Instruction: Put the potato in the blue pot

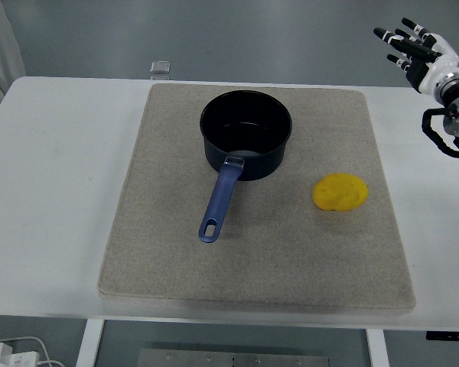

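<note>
1. Head view: a white table [53,191] carries a beige mat [168,267] that covers most of its middle.
2. The blue pot [245,134] stands upright on the far half of the mat, at about 12 o'clock from the mat's centre. Its inside looks dark, with nothing in it.
3. The pot's blue handle [220,200] runs from the pot's near wall toward 7 o'clock and ends in a loop with a hole, lying over the mat's middle.
4. The potato [340,192], yellow and rounded, lies on the mat at roughly 4 o'clock from the pot, apart from both pot and handle and near the mat's right edge.
5. The right hand [418,50] hangs in the air at the upper right corner, at about 2 o'clock from the pot, over the table's far edge. Its fingers are stretched out and spread, pointing left, gripping nothing.
6. A small clear object [161,68] sits at the table's far edge, at 11 o'clock from the pot.
</note>
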### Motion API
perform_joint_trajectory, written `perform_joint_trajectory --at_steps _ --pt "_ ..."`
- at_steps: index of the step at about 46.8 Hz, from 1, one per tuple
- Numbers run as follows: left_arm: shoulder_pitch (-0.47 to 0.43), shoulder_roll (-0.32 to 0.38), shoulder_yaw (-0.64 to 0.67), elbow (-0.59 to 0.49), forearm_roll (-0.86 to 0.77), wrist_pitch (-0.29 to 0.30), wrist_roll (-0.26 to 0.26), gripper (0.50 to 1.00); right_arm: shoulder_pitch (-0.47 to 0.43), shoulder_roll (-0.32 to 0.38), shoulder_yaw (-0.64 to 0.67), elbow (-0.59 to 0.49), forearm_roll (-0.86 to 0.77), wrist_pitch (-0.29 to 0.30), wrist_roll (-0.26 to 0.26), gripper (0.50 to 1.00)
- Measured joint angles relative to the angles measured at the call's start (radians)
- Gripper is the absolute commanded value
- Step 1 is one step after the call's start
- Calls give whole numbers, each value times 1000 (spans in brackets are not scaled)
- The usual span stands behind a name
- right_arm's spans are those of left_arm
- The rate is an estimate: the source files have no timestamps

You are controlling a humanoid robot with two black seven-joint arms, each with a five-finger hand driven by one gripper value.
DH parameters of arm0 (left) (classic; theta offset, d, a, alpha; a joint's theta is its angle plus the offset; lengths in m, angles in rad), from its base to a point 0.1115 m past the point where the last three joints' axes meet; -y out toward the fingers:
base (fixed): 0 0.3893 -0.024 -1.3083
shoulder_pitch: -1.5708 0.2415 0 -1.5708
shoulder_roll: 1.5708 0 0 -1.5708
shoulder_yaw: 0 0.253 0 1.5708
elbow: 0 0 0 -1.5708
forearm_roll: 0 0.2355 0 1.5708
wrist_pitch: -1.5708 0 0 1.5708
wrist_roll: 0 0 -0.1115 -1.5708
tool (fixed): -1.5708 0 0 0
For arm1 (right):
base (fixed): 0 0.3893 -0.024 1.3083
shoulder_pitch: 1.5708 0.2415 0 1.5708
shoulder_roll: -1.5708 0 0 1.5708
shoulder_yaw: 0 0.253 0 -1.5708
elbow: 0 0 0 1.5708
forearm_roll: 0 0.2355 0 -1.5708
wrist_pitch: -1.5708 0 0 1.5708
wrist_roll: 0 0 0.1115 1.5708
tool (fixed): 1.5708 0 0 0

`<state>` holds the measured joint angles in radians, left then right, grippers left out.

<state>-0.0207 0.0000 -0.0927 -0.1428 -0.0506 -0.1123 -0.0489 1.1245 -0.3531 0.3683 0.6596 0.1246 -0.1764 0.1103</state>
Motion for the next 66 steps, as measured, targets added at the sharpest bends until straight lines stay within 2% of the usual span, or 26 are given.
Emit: perform_joint_trajectory --at_steps 47,66 --pt "4 0 -1 2 -5 5 -2 1000 -5 -5 -1 1 8 17 -1 946" --pt "4 0 -1 2 -5 5 -3 1000 2 -5 6 0 18 5 -7 946"
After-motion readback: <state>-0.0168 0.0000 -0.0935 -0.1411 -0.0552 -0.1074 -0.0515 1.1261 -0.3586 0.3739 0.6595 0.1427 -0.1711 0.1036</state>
